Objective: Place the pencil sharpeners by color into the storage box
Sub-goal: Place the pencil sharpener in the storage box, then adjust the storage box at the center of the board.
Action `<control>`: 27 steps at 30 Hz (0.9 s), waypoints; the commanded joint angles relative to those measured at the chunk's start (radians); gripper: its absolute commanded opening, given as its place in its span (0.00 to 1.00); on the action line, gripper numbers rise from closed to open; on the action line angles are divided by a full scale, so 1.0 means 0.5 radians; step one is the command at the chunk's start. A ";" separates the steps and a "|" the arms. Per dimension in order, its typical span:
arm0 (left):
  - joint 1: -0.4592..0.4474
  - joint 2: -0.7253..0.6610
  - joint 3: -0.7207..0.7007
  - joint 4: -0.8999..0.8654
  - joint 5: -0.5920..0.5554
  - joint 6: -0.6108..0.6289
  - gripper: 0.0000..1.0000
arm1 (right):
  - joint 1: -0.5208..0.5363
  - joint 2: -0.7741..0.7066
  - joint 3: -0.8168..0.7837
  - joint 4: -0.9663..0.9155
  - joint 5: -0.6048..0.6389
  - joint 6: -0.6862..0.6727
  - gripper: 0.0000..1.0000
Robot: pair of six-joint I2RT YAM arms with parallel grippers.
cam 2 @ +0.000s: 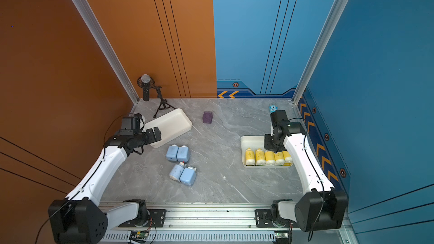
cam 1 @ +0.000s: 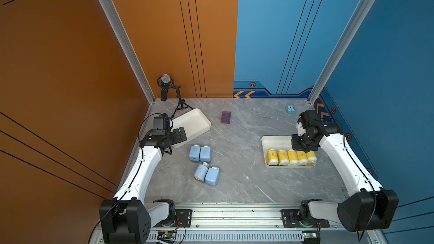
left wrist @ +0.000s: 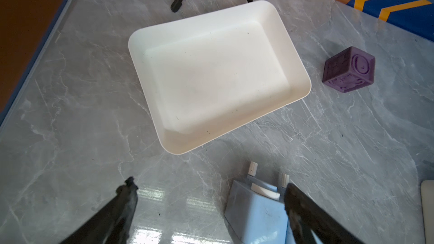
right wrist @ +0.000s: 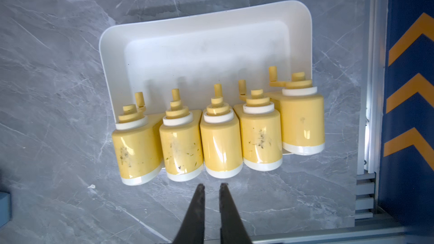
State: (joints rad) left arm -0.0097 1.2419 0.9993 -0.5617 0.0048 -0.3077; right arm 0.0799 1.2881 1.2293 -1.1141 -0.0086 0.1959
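Note:
Several light blue pencil sharpeners lie on the grey table in two pairs, one pair (cam 1: 200,153) farther back and one pair (cam 1: 206,174) nearer the front. My left gripper (cam 1: 180,134) hovers open just in front of an empty white storage box (cam 1: 199,118). In the left wrist view its fingers spread wide (left wrist: 209,186), and one blue sharpener (left wrist: 256,212) shows below, just inside one finger, not gripped. Several yellow sharpeners (right wrist: 220,137) lie in a row in the right storage box (right wrist: 206,50). My right gripper (right wrist: 212,185) hangs above them, its jaws a narrow gap apart and holding nothing.
A dark purple block (cam 1: 226,117) sits at the back middle. A small blue box with a cartoon face (cam 1: 290,109) is in the back right corner. A microphone on a tripod (cam 1: 165,88) stands at the back left, by the walls.

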 commanded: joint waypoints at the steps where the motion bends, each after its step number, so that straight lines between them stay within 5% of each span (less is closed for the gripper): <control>1: -0.091 0.147 0.247 -0.163 0.072 -0.020 0.98 | 0.017 -0.067 0.012 0.022 -0.084 0.082 0.18; 12: -0.547 1.174 1.300 -0.853 0.064 -0.093 0.98 | 0.021 -0.235 -0.076 0.058 -0.105 0.065 0.24; 27: -0.600 2.011 2.180 -1.061 0.004 -0.289 0.83 | -0.003 -0.254 -0.191 0.159 -0.238 -0.005 0.26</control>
State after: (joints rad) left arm -0.3088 2.2143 2.0354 -1.0416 0.0269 -0.4400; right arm 0.0849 1.1790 1.1450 -1.0607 -0.1055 0.2134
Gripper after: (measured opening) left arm 0.839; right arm 0.263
